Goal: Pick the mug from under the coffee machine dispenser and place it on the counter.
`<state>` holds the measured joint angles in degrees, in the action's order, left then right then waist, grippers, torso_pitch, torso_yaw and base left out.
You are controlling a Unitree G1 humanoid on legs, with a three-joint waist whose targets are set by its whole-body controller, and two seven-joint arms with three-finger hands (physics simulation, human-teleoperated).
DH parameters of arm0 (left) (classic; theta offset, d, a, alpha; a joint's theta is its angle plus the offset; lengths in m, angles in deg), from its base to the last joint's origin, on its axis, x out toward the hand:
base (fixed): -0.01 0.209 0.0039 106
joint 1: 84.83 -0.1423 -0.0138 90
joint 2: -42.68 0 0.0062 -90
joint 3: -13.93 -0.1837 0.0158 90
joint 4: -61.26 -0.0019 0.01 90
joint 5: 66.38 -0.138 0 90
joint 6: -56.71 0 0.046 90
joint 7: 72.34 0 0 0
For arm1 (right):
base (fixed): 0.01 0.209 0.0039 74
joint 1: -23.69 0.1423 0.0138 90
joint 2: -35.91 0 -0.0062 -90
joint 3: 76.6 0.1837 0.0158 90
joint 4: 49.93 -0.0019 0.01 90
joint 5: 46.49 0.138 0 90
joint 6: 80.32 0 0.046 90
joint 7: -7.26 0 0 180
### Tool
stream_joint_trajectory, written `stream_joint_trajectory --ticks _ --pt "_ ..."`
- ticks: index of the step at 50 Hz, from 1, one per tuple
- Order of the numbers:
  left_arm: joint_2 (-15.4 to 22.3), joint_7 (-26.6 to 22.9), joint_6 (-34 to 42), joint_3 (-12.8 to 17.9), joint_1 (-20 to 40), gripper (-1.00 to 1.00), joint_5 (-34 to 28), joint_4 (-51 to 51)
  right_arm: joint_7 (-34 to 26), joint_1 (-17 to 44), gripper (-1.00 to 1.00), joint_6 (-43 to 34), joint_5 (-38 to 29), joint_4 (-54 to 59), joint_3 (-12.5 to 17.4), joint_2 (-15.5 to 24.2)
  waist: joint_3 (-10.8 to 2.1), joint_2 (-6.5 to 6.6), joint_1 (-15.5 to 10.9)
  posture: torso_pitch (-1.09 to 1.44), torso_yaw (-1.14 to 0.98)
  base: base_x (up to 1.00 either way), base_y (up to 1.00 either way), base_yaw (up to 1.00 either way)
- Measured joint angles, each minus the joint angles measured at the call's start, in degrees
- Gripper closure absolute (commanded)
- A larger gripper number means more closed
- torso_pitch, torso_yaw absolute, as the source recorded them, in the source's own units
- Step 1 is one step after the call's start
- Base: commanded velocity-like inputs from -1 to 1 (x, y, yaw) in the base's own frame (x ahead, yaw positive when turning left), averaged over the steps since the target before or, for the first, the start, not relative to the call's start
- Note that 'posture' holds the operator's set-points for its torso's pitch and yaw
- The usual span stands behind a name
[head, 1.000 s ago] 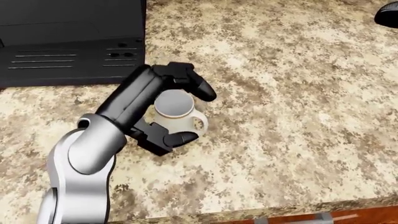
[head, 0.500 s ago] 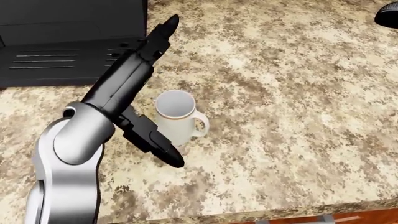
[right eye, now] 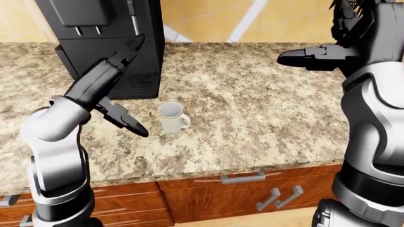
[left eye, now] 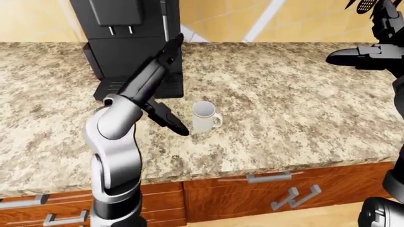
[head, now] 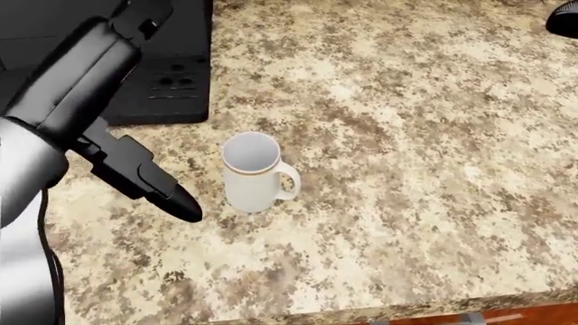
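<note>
now the mug [head: 251, 172] stands upright on the counter [head: 434, 149], just right of the left hand's [head: 135, 169] spread fingers [head: 171, 196].

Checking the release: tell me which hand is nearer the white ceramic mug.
Left. The left hand hangs open just left of the white ceramic mug, not touching. The right hand is far off at the upper right.

The left arm [left eye: 117, 142] had rounded glossy silver segments, a matte black forearm and tapered black fingers [head: 171, 196]. The right arm [right eye: 372, 109] matched, silver with black joints.
</note>
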<state>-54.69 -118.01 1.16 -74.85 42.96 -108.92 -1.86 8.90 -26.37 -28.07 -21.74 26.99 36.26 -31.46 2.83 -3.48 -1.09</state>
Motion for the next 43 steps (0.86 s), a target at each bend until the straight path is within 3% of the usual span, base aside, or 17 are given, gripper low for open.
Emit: stream_joint_trajectory --ticks 6,11,15,26,35,43 --pt "2.3 0.7 2.5 2.9 2.2 -1.0 2.6 1.7 -0.1 0.0 -1.0 0.2 -0.2 -0.1 0.1 0.1 0.06 0.22 0.1 0.0 0.0 0.0 0.0 0.0" --pt "6.5 1.8 6.7 5.4 4.5 -1.0 6.3 3.8 -0.1 0.0 -1.0 0.4 -0.4 0.2 0.2 0.2 0.36 0.38 0.2 0.0 0.0 0.0 0.0 0.0" --pt "8.3 4.9 6.8 7.1 5.3 -1.0 9.5 4.6 -0.1 -0.1 -1.0 0.6 -0.5 0.5 0.1 0.2 0.21 0.62 0.2 0.0 0.0 0.0 0.0 0.0" --pt "15.5 9.2 9.5 9.1 11.0 -1.0 17.7 5.6 -0.2 -0.1 -1.0 1.1 -0.8 1.4 -0.1 0.2 0.6 0.95 0.3 0.0 0.0 0.0 0.0 0.0" --pt "22.8 12.4 7.7 12.2 16.8 -1.0 22.6 1.2 -0.2 0.1 -1.0 1.2 -1.0 1.6 0.2 0.5 0.84 1.27 0.4 0.0 0.0 0.0 0.0 0.0" --pt "28.5 17.1 6.7 13.1 23.0 -1.0 26.6 -1.8 -0.3 0.2 -1.0 1.1 -0.8 1.6 0.2 0.6 1.06 1.4 0.6 0.0 0.0 0.0 0.0 0.0"
